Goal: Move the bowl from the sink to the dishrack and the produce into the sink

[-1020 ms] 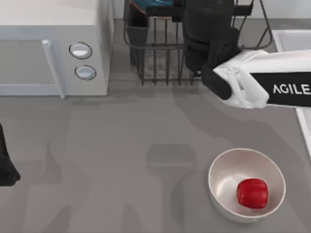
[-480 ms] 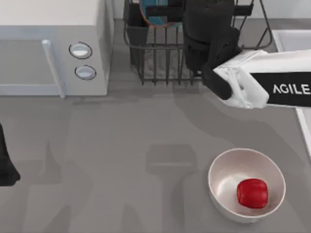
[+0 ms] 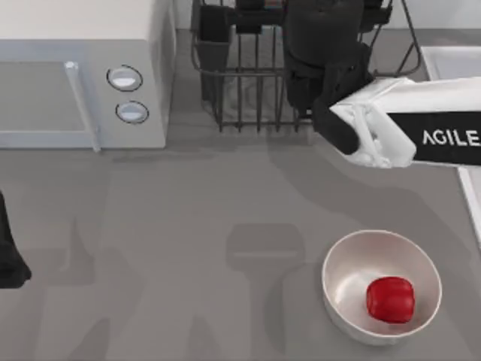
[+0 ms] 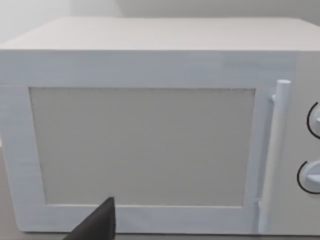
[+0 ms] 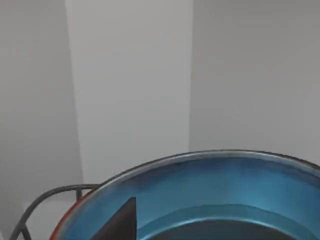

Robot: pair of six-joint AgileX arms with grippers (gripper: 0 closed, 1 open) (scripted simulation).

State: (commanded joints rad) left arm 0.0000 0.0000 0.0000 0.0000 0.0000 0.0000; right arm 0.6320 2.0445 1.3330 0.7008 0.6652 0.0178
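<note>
Bowl [image 5: 210, 195] was seen close under right gripper [image 3: 323, 45] in wrist view, over rack [image 3: 248, 83] at table's back; grip state couldn't be told; pepper [image 3: 390, 298] lay in white bowl [image 3: 342, 282], nearer right arm; left arm parked at left edge.

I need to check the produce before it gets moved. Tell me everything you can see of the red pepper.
The red pepper is small, glossy, blocky and rounded, seemingly whole. It sits inside the white bowl, right of the bowl's centre, resting on its inner surface, on the table's right side near the front. No gripper touches it.
</note>
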